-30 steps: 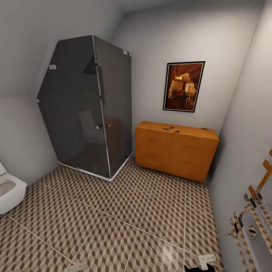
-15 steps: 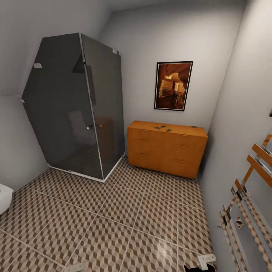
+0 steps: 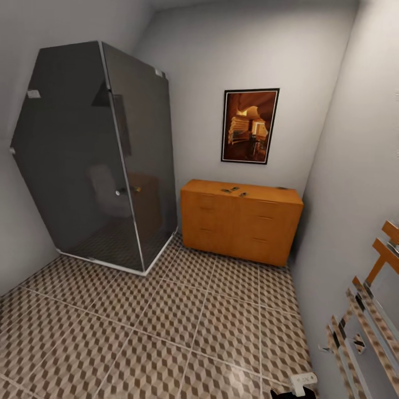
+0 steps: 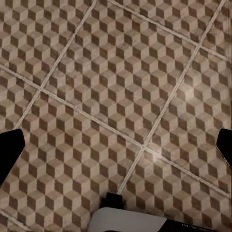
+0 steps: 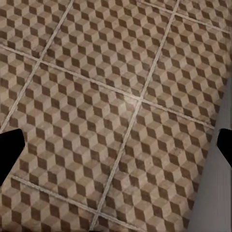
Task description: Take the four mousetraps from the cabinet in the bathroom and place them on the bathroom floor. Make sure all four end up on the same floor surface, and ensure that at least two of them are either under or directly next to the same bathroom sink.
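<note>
Mousetraps (image 3: 235, 191) on the cabinet (image 3: 241, 220) top are too small for count or details to be told. Shower interior is obscured by dark glass (image 3: 94, 155). Wall rack (image 3: 363, 327) is cut off at the head view's right edge. Both grippers' fingertips are cropped at wrist-view edges.

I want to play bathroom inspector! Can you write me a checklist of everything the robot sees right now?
Surface: the bathroom floor has cube-pattern tiles with pale grout lines.
Job's things: small mousetraps lie on top of the orange-brown cabinet at the far wall; too small to count.
Clutter: one more small dark item on the cabinet top, too small to tell what.
Grippers: left gripper and right gripper both hang over bare floor, fingertips wide apart at the picture edges, holding nothing.
Cables: nothing seen.
Surroundings: dark glass shower cabin beside the cabinet, framed picture above it, towel rail on the wall to the robot's right.
</note>
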{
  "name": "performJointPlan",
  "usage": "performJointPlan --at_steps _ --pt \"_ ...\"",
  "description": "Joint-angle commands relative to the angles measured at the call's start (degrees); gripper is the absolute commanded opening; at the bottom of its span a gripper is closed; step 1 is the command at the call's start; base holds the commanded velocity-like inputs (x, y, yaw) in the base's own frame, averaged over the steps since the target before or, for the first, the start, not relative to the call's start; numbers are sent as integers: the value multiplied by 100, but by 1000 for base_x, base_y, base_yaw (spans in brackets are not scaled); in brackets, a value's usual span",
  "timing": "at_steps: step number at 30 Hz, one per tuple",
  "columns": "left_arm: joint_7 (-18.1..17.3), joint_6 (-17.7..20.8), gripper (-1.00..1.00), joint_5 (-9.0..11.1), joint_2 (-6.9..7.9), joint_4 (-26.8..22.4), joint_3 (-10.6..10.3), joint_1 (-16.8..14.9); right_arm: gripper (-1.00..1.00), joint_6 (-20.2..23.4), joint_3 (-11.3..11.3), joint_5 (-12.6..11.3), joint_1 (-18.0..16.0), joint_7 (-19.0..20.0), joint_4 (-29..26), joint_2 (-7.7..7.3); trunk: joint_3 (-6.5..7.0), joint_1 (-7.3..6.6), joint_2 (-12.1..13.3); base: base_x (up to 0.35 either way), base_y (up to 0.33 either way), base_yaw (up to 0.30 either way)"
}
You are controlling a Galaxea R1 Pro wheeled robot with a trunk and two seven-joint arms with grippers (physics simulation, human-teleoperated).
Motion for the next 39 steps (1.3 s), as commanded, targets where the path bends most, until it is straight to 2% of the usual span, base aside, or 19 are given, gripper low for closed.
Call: performJointPlan --at_steps 1,16,39 --pt "13 -12 100 60 2 1 -10 -3 100 -19 -6 28 -6 17 5 -1 -13 6 -12 326 0 -237" --pt "13 -24 100 60 27 6 -1 -3 100 -19 -8 28 -6 17 5 -1 -13 6 -12 325 19 -264" --pt "19 -21 100 60 22 5 6 -3 100 -19 -8 28 -6 17 5 -1 -13 6 -12 292 182 -269"
